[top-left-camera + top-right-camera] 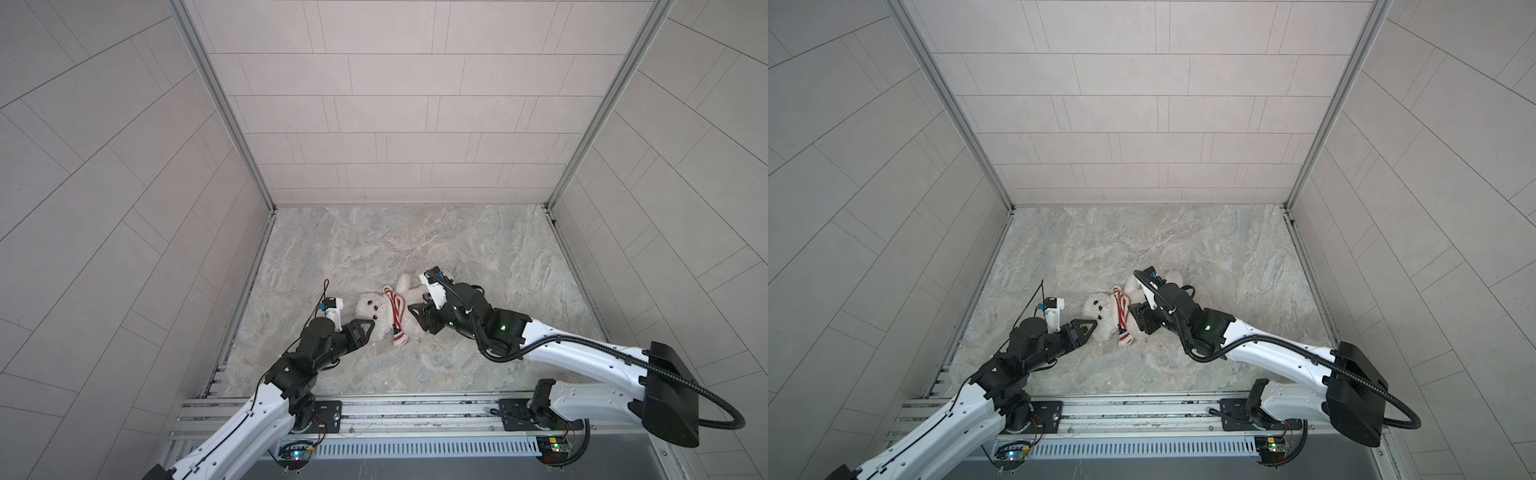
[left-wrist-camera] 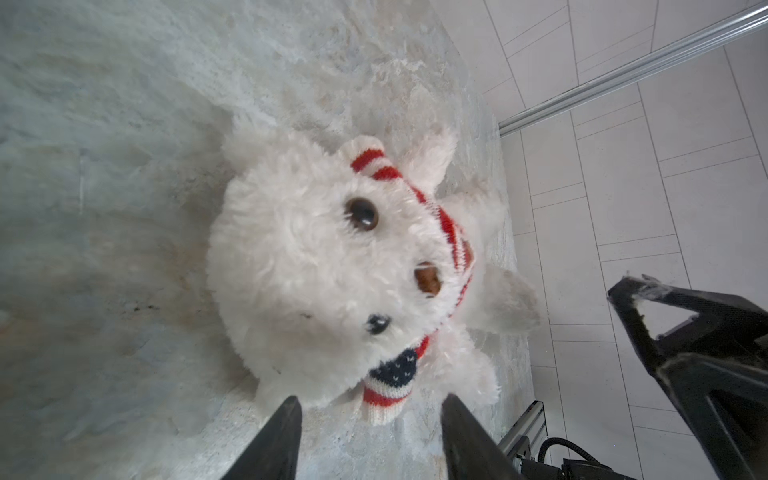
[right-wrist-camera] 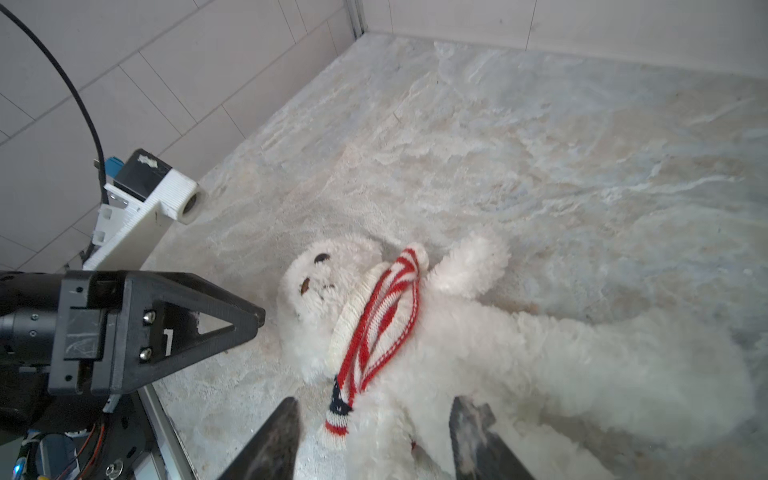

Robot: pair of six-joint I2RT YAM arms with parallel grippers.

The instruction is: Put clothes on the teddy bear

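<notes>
Fluffy white teddy bear (image 3: 469, 340) lying face-up, limbs splayed.

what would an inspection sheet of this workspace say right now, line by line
surface: marbled stone-look tabletop, no spills seen
job's things: teddy bear on its back; striped knit sweater bunched below its head, belly and legs uncovered
clutter: nothing seen
grippers: left claw open by the head; right claw open over the body
cables: corrugated hose along right arm; thin wire at left wrist
surroundings: tiled walls; aluminium rail in front
</notes>
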